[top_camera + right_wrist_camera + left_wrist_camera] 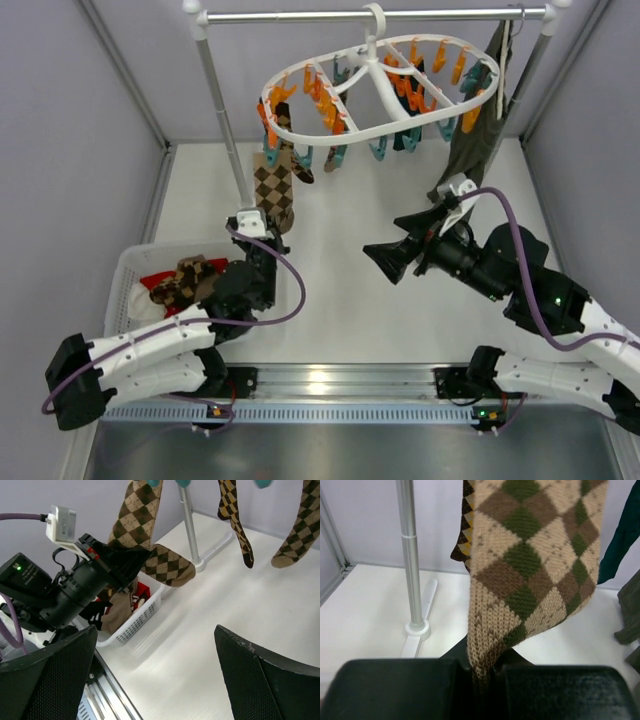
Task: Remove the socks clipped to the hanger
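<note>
The white oval hanger (380,95) hangs from the top rail, its orange and teal clips holding several socks. A brown-and-tan argyle sock (272,185) hangs from a clip at its left end. My left gripper (270,232) is shut on this sock's lower end; the left wrist view shows the sock (530,555) pinched between the shut jaws of the left gripper (482,676). My right gripper (388,238) hovers open over mid-table with nothing in it. From the right wrist, the right gripper (160,680) faces the held sock (167,565) and two more hanging socks (237,520).
A white basket (128,268) at the near left holds removed socks. The rail's left upright pole (225,120) stands beside the held sock. An olive-green garment (478,140) hangs at the rail's right end. Grey walls enclose the table.
</note>
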Available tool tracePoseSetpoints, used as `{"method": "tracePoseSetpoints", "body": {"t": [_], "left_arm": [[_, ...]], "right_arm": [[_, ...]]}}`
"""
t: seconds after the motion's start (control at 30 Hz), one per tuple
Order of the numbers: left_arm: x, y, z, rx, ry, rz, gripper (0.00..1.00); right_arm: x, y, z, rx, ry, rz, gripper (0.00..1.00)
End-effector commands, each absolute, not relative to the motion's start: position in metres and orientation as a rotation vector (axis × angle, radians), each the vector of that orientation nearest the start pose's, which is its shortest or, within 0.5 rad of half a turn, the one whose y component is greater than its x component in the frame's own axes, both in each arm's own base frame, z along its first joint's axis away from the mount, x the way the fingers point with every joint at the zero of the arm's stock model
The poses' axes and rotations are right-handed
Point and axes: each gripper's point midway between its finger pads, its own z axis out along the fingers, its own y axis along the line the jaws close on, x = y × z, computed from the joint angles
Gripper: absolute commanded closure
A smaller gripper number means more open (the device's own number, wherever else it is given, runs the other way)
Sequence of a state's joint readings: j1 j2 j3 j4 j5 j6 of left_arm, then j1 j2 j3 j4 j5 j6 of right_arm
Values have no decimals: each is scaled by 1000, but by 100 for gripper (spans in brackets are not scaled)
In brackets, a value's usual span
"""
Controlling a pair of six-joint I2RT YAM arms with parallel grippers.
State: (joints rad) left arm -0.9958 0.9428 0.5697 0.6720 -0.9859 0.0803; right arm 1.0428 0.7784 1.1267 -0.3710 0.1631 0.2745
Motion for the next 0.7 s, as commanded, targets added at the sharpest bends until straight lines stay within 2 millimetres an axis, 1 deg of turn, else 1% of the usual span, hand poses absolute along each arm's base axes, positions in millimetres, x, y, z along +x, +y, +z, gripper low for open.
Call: {"method": "tracePoseSetpoints", "body": {"t": [0.0,0.03,0.07,0.1,0.13,0.2,0.27,0.3,0.33,0.37,0.4,0.43,0.47,0.5,0.57,0.6,0.63,0.67], "left_arm": [[270,-152,299,-153,1392,-181,100],[266,-150,303,-155,1380,-204,100],[264,-151,302,-146,1378,-215,100],[262,-158,302,-115,1373,-245,100],[260,-160,304,-106,1368,-265,100],[258,-170,306,-77,1362,-304,100],[256,-187,308,-24,1361,-349,100],[256,-195,305,4,1371,-350,100],[255,-202,310,14,1366,-368,100],[255,-208,312,23,1368,-375,100],[251,-217,312,45,1373,-385,100],[252,-227,305,72,1390,-374,100],[250,-235,310,85,1388,-388,100],[250,-244,305,108,1401,-381,100],[247,-256,308,119,1405,-394,100],[249,-263,301,133,1421,-378,100],[249,-266,300,133,1427,-371,100],[249,-269,305,112,1428,-364,100]], "right_arm": [[166,248,413,-453,1550,925,6],[168,253,410,-461,1563,921,6],[169,255,410,-462,1571,923,7],[169,257,414,-457,1569,930,8],[172,262,411,-460,1585,926,9],[173,265,415,-450,1595,933,12],[178,271,411,-443,1622,916,15],[179,272,417,-435,1619,920,16],[182,275,411,-434,1647,891,17],[183,277,411,-432,1654,882,17],[185,276,415,-426,1650,869,18],[187,278,412,-417,1663,845,19],[187,278,416,-412,1657,841,20],[187,279,417,-410,1655,835,20],[185,283,419,-415,1654,831,21],[184,284,423,-416,1645,831,21],[184,287,424,-416,1646,821,21],[184,287,427,-411,1641,814,22]]}}
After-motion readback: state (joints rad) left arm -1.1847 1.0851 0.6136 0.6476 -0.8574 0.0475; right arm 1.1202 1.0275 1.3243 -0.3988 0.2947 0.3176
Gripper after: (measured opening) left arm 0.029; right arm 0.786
